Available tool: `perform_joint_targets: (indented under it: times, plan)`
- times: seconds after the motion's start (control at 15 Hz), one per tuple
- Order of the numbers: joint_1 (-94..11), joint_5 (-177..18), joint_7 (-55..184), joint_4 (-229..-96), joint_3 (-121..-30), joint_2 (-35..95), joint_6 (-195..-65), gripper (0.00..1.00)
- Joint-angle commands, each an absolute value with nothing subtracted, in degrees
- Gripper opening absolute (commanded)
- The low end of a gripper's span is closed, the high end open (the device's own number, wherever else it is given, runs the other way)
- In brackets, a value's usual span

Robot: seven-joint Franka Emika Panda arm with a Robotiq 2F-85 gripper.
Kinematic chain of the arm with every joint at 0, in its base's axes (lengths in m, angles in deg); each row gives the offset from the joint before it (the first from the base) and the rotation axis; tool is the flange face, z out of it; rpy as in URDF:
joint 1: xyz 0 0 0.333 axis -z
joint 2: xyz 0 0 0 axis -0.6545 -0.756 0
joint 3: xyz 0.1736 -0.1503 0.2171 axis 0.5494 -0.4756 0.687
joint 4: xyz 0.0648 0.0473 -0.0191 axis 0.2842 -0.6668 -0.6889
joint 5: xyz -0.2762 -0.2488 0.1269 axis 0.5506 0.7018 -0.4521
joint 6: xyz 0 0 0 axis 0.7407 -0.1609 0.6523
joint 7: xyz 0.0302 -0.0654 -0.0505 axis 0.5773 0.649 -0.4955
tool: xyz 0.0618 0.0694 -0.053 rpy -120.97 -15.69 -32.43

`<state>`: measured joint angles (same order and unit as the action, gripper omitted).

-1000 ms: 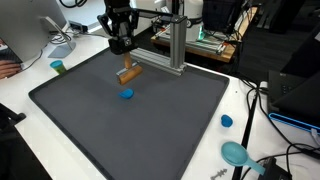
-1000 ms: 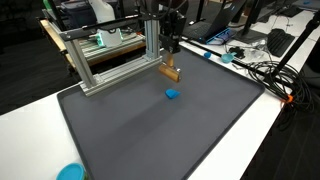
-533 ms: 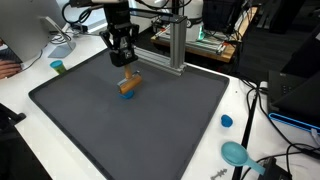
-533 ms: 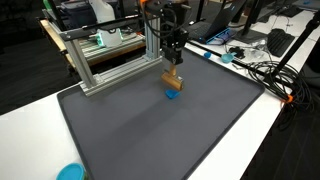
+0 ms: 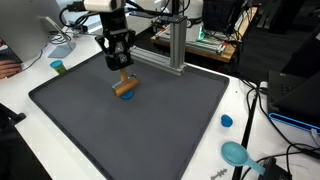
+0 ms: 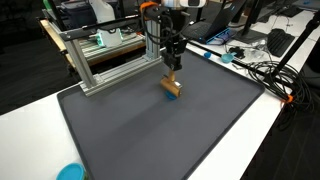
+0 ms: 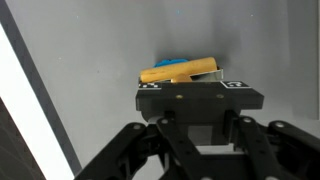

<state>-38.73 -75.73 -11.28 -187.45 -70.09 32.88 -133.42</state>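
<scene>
In an exterior view, the robot's gripper [image 6: 173, 68] clamps the upper end of a tilted wooden roller [image 6: 172, 88] low over a dark mat [image 6: 150, 130] on a white table [image 6: 290, 130]. An aluminium frame [image 6: 100, 62] stands at the mat's far edge. Cables [image 6: 262, 68] trail beside the mat, and a blue round object [image 6: 70, 172] sits at the near corner.

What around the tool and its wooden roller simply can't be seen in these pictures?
The blue piece: wrist view shows only a sliver; the wooden roller covers the rest.
Fingertips of the tool: wrist view, hidden by the tool's own body.
Whether the roller touches the mat: too small in both exterior views.
</scene>
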Motion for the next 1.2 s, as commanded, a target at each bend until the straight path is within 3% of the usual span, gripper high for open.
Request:
perform_joint_targets:
  times: [0.0,0.73,1.13]
  plan:
    - [-38.63,-74.50,-9.74,-184.80,-70.10,30.83,-132.22,0.22]
    - [-36.54,-79.08,-14.45,-173.72,-68.18,21.31,-122.61,0.22]
    - [-32.68,-87.71,-23.77,-173.88,-65.46,19.56,-124.35,0.22]
